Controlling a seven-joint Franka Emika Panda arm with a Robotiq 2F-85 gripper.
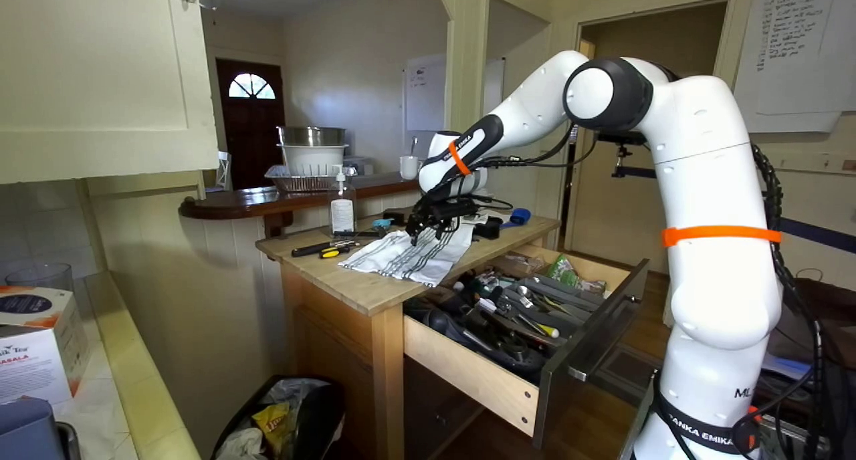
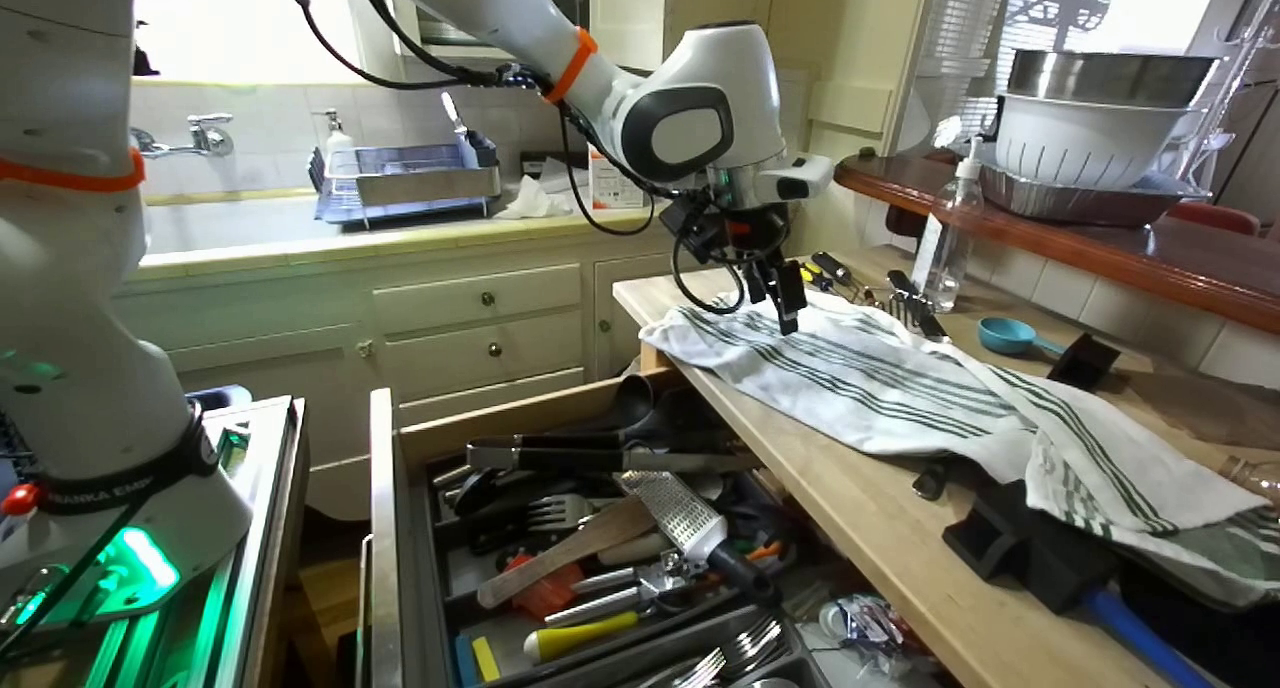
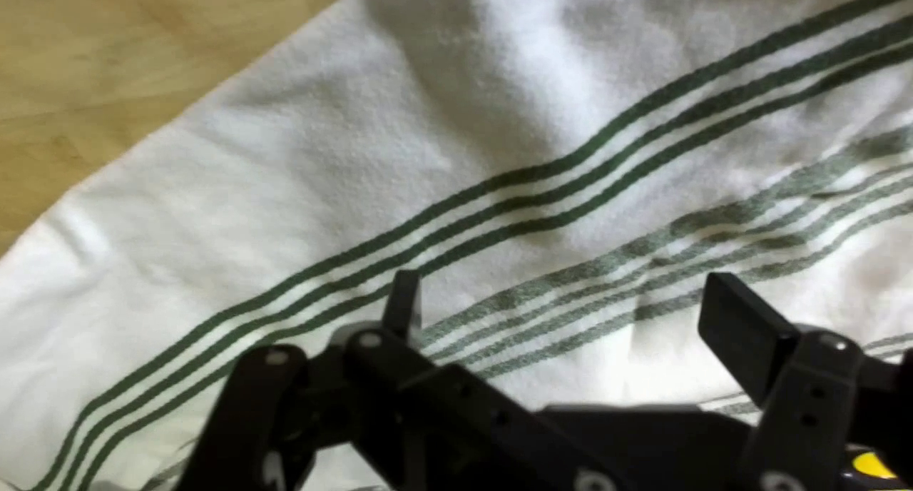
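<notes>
A white cloth with green stripes point(image 2: 850, 378) lies rumpled over the wooden counter top point(image 1: 334, 283), one part overhanging the edge by the drawer. Over the cloth's far-left part in an exterior view, my gripper point(image 2: 785, 313) points downward. In the wrist view the black gripper point(image 3: 561, 284) stands open, its two fingers wide apart, and only striped cloth point(image 3: 321, 170) shows beneath and between them. Nothing is held. Whether the fingertips touch the fabric I cannot tell.
Below the counter edge, an open drawer point(image 1: 468, 373) is full of utensils. On the counter are a pump bottle point(image 1: 342, 206), a teal measuring cup point(image 2: 1005, 335), hand tools point(image 1: 324, 248) and a black item with a blue handle point(image 2: 1130, 618). A wooden ledge point(image 2: 1050, 248) juts out behind.
</notes>
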